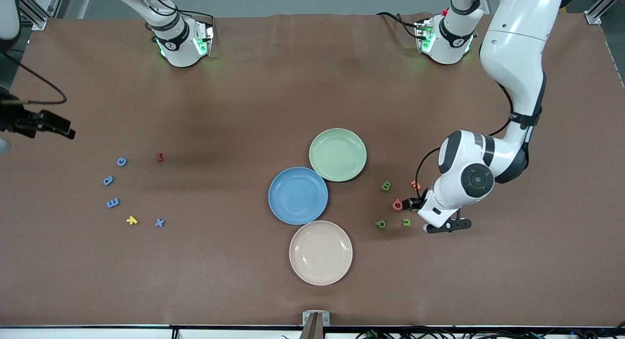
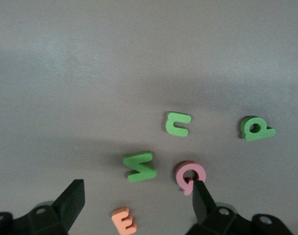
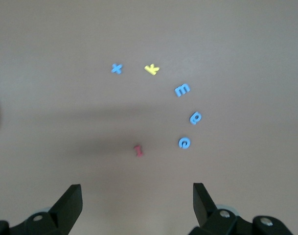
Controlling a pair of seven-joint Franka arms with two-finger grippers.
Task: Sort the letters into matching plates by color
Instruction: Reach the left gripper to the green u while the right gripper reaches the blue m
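The blue plate [image 1: 298, 196] and the pale green plate [image 1: 338, 155] touch at mid-table, both empty. My left gripper [image 1: 414, 203] is open and low over a letter cluster: green letters [image 1: 386, 185] [image 1: 381, 223] [image 1: 406, 222], a pink one [image 1: 397, 204] and an orange one [image 1: 415, 185]. In the left wrist view the open gripper [image 2: 136, 196] straddles the orange letter [image 2: 124, 220], with a green letter [image 2: 140, 167] and the pink letter [image 2: 190, 175] close by. My right gripper [image 1: 49, 125] is open and empty, high over the right arm's end of the table.
A cream plate [image 1: 321, 252] lies nearer the front camera than the blue plate. Blue letters [image 1: 121, 161] [image 1: 108, 180] [image 1: 113, 202] [image 1: 159, 222], a yellow one [image 1: 132, 220] and a red one [image 1: 159, 157] lie toward the right arm's end.
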